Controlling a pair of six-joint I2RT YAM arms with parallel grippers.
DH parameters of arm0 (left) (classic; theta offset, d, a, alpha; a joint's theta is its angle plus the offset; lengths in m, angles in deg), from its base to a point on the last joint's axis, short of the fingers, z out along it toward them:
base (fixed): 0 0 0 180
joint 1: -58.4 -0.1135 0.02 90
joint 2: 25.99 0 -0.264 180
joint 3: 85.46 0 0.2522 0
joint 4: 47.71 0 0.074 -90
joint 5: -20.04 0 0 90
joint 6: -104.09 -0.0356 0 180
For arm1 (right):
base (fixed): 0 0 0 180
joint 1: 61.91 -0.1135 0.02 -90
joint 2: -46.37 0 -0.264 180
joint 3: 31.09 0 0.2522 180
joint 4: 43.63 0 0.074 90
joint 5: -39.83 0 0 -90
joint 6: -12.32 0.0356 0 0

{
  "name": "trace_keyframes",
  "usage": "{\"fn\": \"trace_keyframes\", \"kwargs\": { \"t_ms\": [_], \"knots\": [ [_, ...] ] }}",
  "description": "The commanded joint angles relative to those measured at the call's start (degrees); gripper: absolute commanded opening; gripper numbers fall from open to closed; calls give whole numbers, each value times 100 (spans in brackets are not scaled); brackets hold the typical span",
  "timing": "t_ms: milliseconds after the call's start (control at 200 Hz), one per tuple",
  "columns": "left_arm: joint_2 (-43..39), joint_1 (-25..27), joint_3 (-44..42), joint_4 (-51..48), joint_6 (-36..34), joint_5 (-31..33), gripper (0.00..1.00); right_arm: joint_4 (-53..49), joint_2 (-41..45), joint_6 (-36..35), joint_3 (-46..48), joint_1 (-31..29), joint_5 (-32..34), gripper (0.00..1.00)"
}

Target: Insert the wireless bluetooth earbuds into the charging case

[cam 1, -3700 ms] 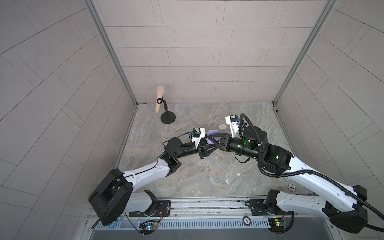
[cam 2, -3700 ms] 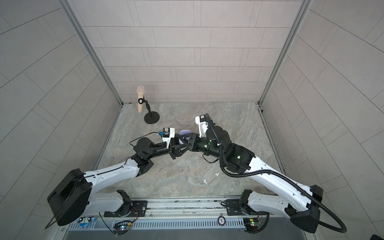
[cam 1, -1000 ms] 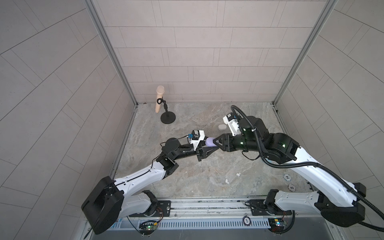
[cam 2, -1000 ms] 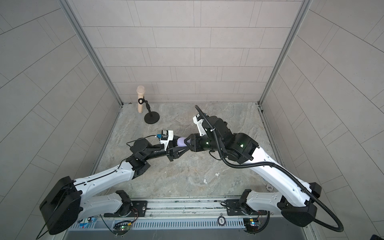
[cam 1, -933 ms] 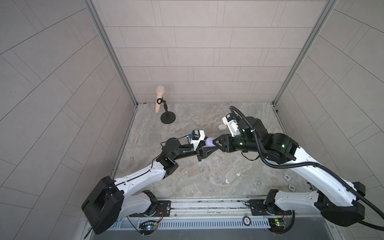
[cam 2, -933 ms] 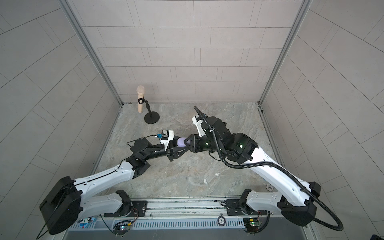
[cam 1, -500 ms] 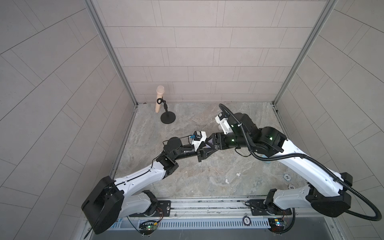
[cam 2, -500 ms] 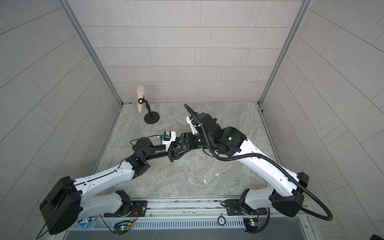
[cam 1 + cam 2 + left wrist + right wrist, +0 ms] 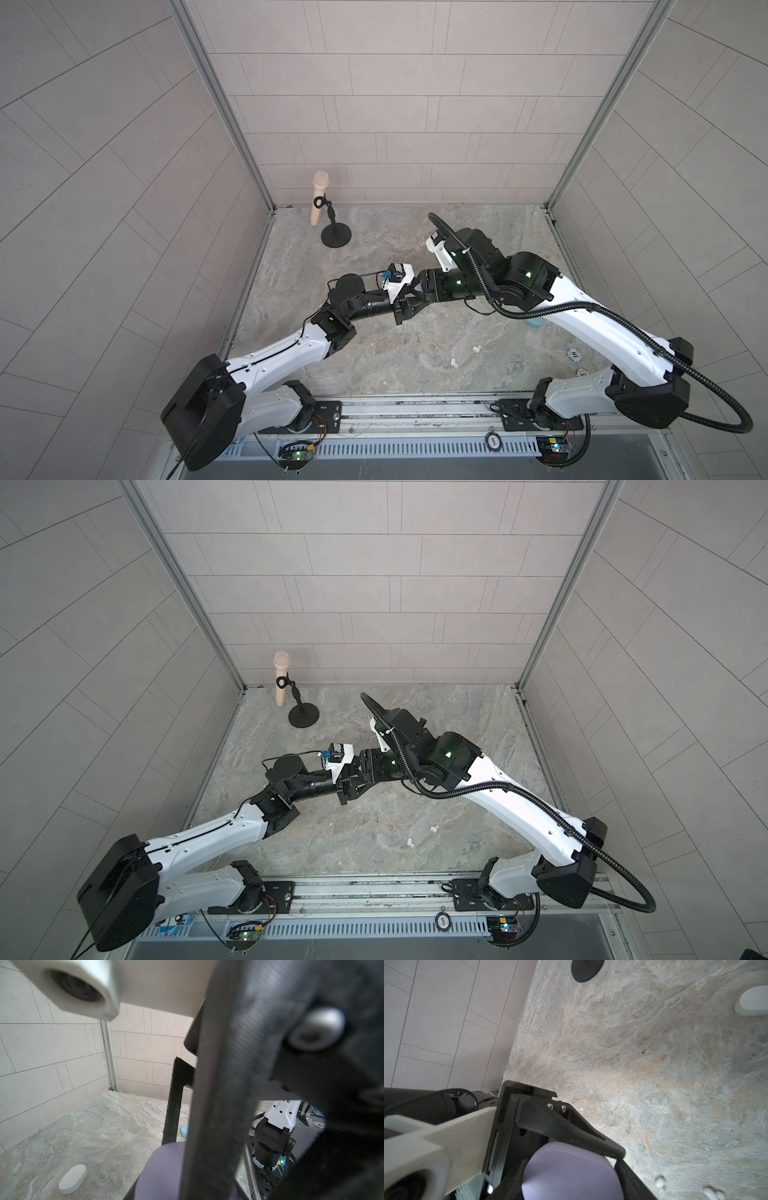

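In both top views only a sliver of the lilac charging case [image 9: 417, 286] is seen. It is wedged where the left gripper [image 9: 409, 300] and the right gripper [image 9: 430, 286] meet above the middle of the table [image 9: 374, 257]. Its smooth rounded shell is shown plainly in both wrist views, in the right one with one of the left gripper's black fingers [image 9: 571, 1129] laid across it.

A white case [image 9: 72, 1176] and a light blue case [image 9: 184, 1131], both lying on the table, are picked up in the left wrist view. From above, the white case is hidden.

Two white earbuds [image 9: 477, 348] are seen bare on the table, nearer and to the right of the grippers. They are well apart from both grippers and from the lilac charging case.

The left gripper is clamped tight on the lilac charging case. The right gripper is set close against the same case, but whether it presses on it cannot be told.
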Motion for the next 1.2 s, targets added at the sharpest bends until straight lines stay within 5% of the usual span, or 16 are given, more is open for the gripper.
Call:
{"fn": "trace_keyframes", "kwargs": {
  "t_ms": [0, 210, 375, 441, 771, 1191],
  "knots": [
    [-119, 25, 107, 193, -64, -48, 0, -22, -78, 132, -52, -50, -73, 57],
    [-137, 25, 76, 136, -54, -24, 6, 41, 28, 179, -23, -44, -10, 40],
    [-253, 25, 7, -152, -52, 257, 79, -5, 288, 47, 270, 261, 252, 37],
    [-415, 25, -109, -307, -73, 521, 99, -34, 438, -74, 465, 524, 321, 37],
    [-1395, 25, -534, -1961, -46, 2749, 100, 453, 943, -1083, 2600, 2645, 1001, 36],
    [-1589, -5, -669, -2661, 129, 3884, 100, 1838, -584, -1666, 3516, 4546, 1651, 36]
  ]
}}
